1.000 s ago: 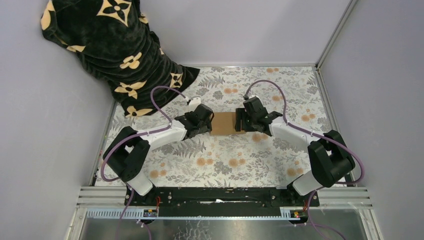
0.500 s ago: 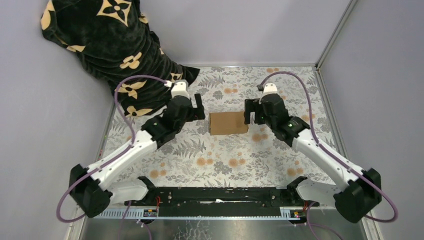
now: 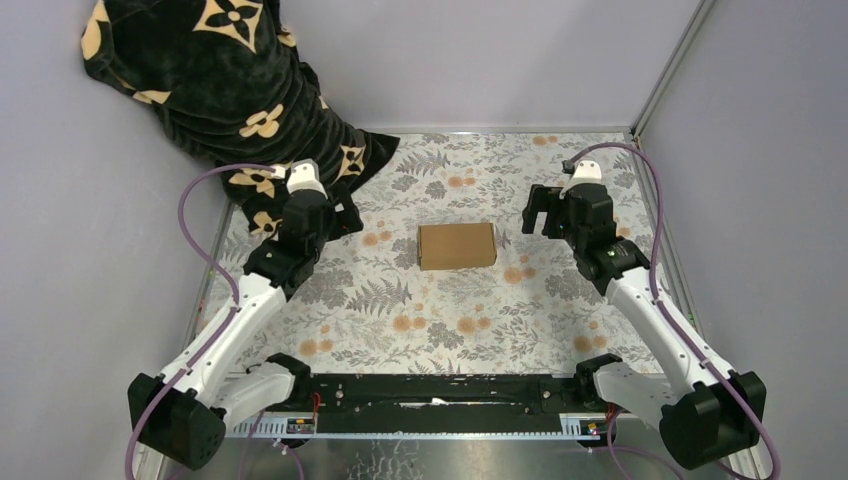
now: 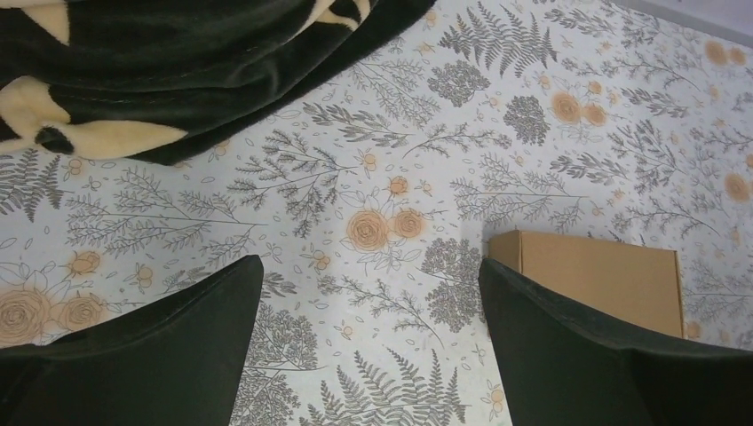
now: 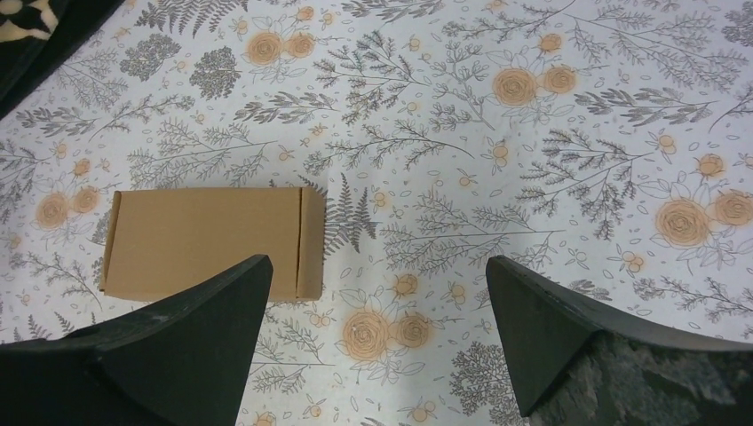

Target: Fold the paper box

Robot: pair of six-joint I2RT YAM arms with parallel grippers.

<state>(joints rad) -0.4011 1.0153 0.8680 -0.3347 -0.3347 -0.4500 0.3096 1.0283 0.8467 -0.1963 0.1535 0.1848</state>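
One closed paper box (image 3: 457, 246) lies midway on the counter (image 3: 470, 320), long axis running left to right. Left jaws and right jaws gape empty, each well off a short end.

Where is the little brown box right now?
In the top view, the paper box sits in the middle of the flowery table, between the left gripper and the right gripper, touching neither.
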